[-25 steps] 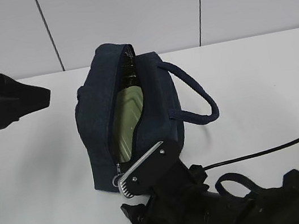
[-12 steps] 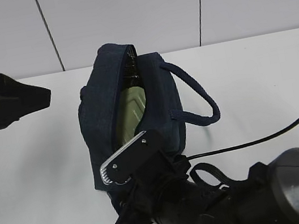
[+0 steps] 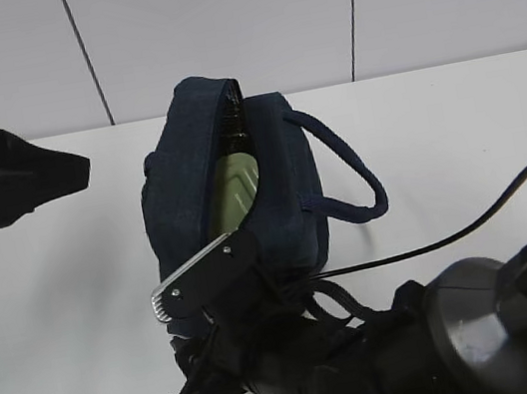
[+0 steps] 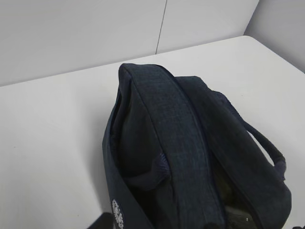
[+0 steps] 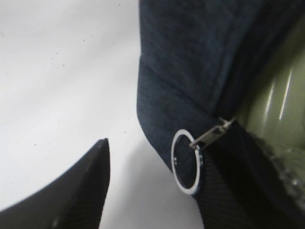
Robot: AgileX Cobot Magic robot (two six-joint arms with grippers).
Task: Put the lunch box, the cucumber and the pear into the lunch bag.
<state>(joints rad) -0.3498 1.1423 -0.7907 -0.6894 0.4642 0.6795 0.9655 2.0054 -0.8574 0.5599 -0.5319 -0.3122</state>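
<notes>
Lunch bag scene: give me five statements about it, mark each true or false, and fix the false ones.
1. The lunch bag is zipped fully shut. False: its zipper is open and the lunch box shows through the gap.
2. A silver ring pull hangs at the zipper's end. True.
3. The right gripper has the ring clamped. False: the ring hangs free beside one finger.
4. The bag's loop handle lies on the table on the right of the exterior view. True.
5. The pear lies on the table beside the bag. False: no pear shows on the table.
</notes>
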